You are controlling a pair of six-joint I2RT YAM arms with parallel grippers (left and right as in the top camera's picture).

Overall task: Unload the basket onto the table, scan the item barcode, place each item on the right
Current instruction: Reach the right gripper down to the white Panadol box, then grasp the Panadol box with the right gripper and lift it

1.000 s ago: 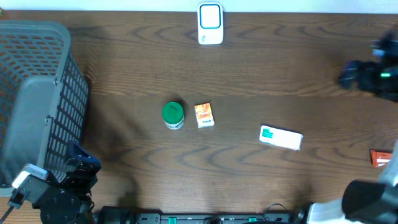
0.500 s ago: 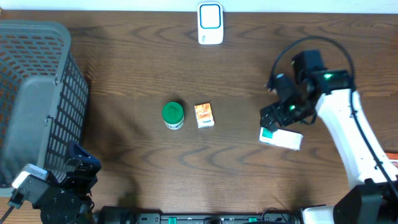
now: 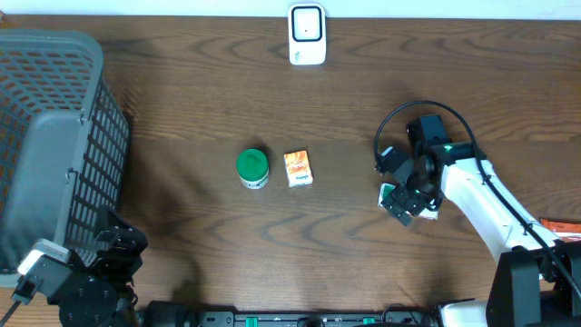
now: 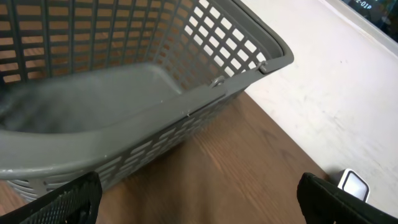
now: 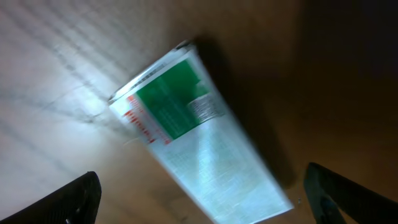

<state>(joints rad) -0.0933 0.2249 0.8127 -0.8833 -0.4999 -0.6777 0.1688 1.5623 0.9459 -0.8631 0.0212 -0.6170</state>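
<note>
The white box carries a green label and red lettering, too blurred to read. It lies on the table, right of centre, directly beneath the right gripper, whose jaws stand wide apart, grasping nothing.

Table: dark wood grain.
Left edge: grey basket.
Far edge, middle: white scanner.
Centre: green-lidded jar, orange box just beside it.
Right of centre: white-green box, lying flat.
Right edge: red packet, partly cut off.
</note>
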